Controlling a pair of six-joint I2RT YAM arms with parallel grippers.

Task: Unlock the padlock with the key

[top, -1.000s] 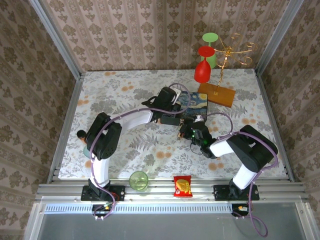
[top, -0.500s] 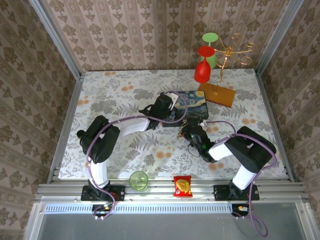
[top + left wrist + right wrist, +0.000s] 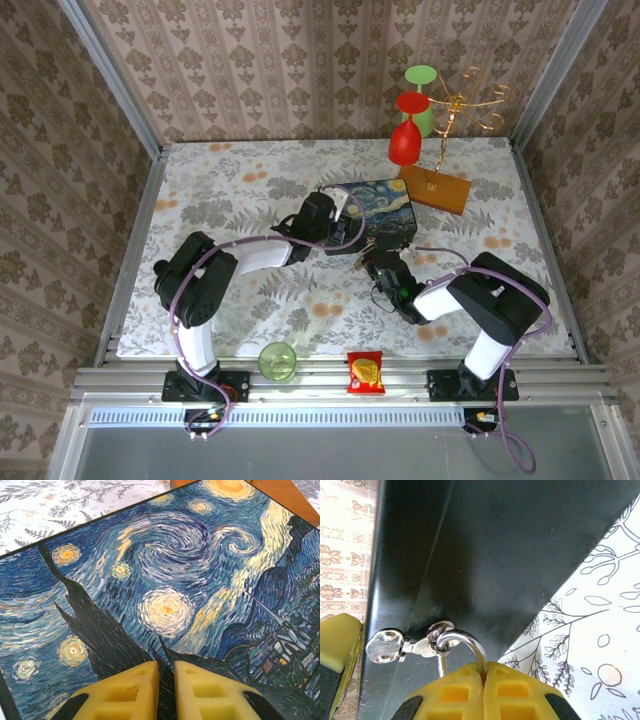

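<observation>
Floral-cloth worktop (image 3: 240, 290); damask-papered walls (image 3: 300, 70) on three sides. Just right of centre, the right pincer (image 3: 483, 667) has its pads together, clamped on the padlock (image 3: 465, 641) by its shackle. Long axis runs near-to-far: the arch points far and is hooked in the hasp (image 3: 405, 647) of the starry box (image 3: 385, 205); the body is hidden. Left pincer (image 3: 166, 669) is over the lid, a thin slit apart. Versus a second ago, the box sits in about the same place.

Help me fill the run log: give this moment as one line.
right gripper: shut on padlock shackle | left gripper: narrow gap, over box lid | padlock: hooked through hasp
</observation>
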